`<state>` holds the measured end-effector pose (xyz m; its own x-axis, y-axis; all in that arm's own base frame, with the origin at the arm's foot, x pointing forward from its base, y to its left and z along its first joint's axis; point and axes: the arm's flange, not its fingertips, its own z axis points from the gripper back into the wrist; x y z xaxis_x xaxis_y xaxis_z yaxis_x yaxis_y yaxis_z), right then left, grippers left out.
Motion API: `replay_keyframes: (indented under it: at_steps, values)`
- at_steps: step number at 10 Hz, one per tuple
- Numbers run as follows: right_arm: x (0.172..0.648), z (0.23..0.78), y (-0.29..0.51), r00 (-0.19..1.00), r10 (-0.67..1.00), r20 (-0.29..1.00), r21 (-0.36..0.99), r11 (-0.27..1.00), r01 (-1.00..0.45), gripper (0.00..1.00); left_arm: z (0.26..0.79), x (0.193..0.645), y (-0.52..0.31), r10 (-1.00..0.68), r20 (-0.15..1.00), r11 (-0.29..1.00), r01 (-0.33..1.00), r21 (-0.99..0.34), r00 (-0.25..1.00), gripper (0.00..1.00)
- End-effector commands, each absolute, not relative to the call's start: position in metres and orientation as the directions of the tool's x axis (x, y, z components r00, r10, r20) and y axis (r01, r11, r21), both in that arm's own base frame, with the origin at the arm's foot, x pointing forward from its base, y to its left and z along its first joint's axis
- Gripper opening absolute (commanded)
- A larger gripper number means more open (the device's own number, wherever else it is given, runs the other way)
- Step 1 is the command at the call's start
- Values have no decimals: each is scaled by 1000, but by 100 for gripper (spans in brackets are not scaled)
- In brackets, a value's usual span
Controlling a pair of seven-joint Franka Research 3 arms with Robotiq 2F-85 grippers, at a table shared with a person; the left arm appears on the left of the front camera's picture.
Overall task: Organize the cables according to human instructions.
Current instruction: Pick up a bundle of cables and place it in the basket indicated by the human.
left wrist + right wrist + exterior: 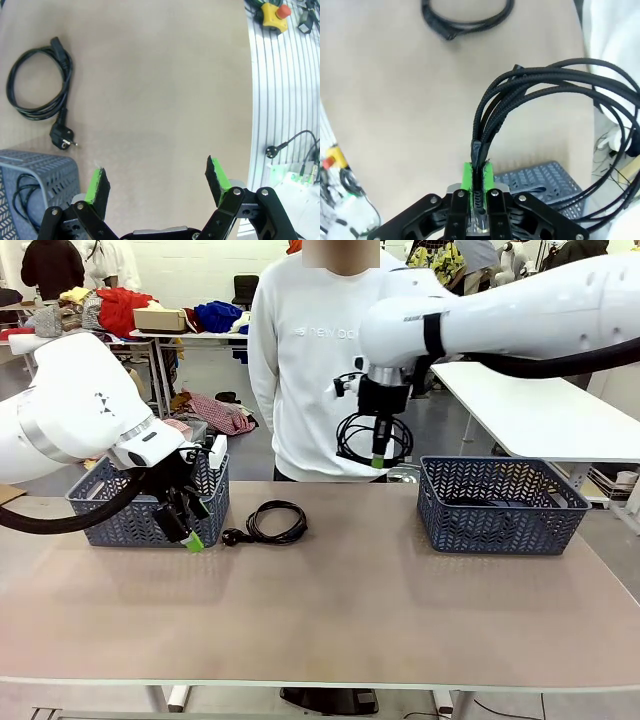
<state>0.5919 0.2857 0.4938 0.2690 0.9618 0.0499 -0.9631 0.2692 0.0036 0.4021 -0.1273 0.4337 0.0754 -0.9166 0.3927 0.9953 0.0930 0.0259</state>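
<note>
right gripper [380, 456] hangs high above the table [350, 630], pinched tight on a coiled cable [530, 75] that dangles before the person [310, 360] at the far edge, between the two baskets and, as far as i can judge, over neither. left gripper [193, 537] hovers well above the table at the near corner of the left basket [105, 518], fingers spread and holding nothing. the right basket [500, 528] sits well apart on the other side; a dark cord [480, 503] seems to lie in it, though the mesh hides most of it. the left wrist view shows another cord [22, 200] inside the left basket. a second coil [292, 528] lies on the bare tabletop just beside the left basket, its plug [232, 536] pointing toward it. by my reading two cables are binned, one is mid-carry and one awaits pickup: roughly halfway.
</note>
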Motion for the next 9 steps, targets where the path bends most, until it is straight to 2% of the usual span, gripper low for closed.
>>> replay_keyframes:
  at_steps: [1, 5, 9]
  values:
    - [567, 499, 247, 215, 975, 59, 1, 215, -977, 0, 434, 401, -127, -916, 393, 97, 995, 30, 77, 100]
    - [551, 496, 175, 181, 982, 60, -25, 183, -983, 0, 434, 401, -127, -916, 393, 97, 995, 30, 77, 100]
    - [557, 487, 114, 224, 973, 51, -31, 226, -974, 0, 434, 401, -127, -916, 393, 97, 995, 30, 77, 100]
